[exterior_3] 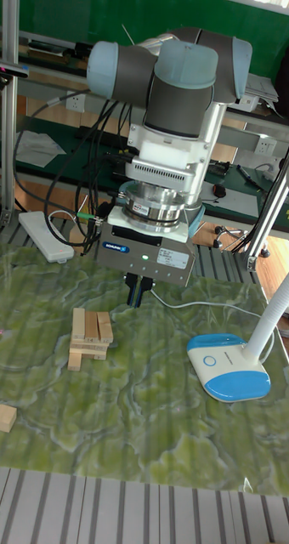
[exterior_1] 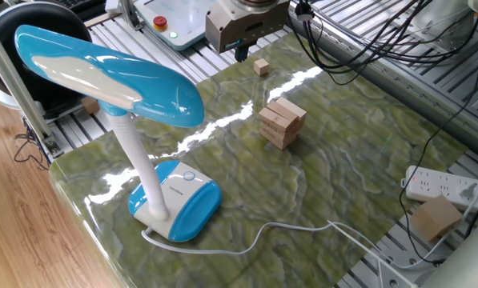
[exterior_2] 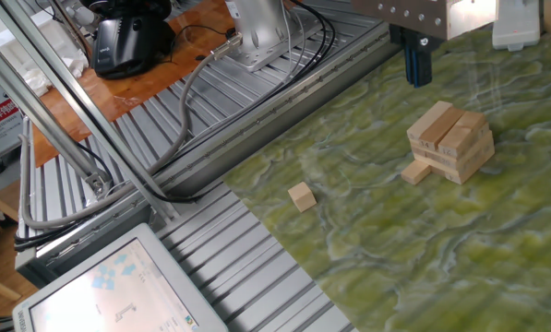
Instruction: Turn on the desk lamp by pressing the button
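**Gripper high over far edge, lamp button untouched**

Green marbled tabletop (exterior_1: 347, 172) on a ribbed aluminium frame, cables and benches behind.

Dark two-finger gripper (exterior_3: 140, 295) hanging fingers-down under a grey mounting block, above the far edge of the marbled surface in one fixed view (exterior_1: 240, 54), clear of everything on the table. Short, dark fingertips, seen head-on or from the side only; cannot tell whether spread or pressed together. Nothing seen between them. Same dark fingers at the top of the other fixed view (exterior_2: 417, 66), above and behind the wood stack.

Nearest below: a stack of pale wooden blocks (exterior_3: 91, 334), criss-crossed, one plank lying beside its foot (exterior_2: 415, 171). Small loose wooden cube (exterior_2: 302, 195) apart from the stack, close to the table edge.

Well apart from the gripper, on the right in the tall fixed view and at the near left corner in one fixed view: large glossy blue-and-white desk lamp (exterior_1: 110, 74), long oval head overhanging the table, white curved neck rising from a rounded blue-and-white base. Small round white button (exterior_1: 189, 176) with a thin light-blue ring on top of that base, on the side facing the stack; also plain in the tall fixed view (exterior_3: 210, 358). No glow showing from the head. Thin white cord (exterior_1: 259, 238) trailing from the base across the near side.

Off the surface: white power strip (exterior_1: 445, 187) and cardboard box (exterior_1: 435, 217) at right, grey control box with a red round button (exterior_1: 160, 22) at far left.
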### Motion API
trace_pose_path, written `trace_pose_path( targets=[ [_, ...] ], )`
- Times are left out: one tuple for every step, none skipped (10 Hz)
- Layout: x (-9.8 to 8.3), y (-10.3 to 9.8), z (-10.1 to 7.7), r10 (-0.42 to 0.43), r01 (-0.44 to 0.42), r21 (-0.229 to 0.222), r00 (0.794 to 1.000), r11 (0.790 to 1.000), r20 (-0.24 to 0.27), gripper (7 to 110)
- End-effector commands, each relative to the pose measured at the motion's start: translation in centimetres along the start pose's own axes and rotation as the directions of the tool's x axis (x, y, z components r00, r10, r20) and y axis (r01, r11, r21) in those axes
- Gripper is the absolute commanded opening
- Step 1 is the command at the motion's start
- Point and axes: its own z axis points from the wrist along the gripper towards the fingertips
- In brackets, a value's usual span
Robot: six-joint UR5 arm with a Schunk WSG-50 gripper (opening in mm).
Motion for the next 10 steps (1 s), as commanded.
trace_pose_path(
  targets=[
    [-0.1,-0.4,0.0,-0.018,0.018,0.003,1.000,1.000,0.004,7],
    [-0.3,0.4,0.0,-0.029,0.029,-0.025,1.000,0.999,0.010,7],
    [-0.1,0.9,0.0,-0.037,0.037,-0.041,0.999,0.998,0.004,7],
    [1.0,1.3,-0.1,-0.057,0.055,-0.047,0.998,0.997,-0.041,7],
    [2.6,1.3,0.0,-0.085,0.082,-0.041,0.991,0.996,-0.099,7],
    [3.2,1.3,0.0,-0.066,0.063,-0.028,0.991,0.998,-0.120,7],
    [3.4,1.5,-0.1,-0.066,0.063,-0.029,0.989,0.998,-0.130,7],
    [3.5,1.7,0.0,-0.069,0.065,-0.038,0.988,0.997,-0.135,7],
    [3.5,1.5,0.0,-0.080,0.077,-0.032,0.988,0.997,-0.134,7],
    [3.4,0.9,0.1,-0.108,0.107,-0.014,0.985,0.994,-0.131,7]
  ],
)
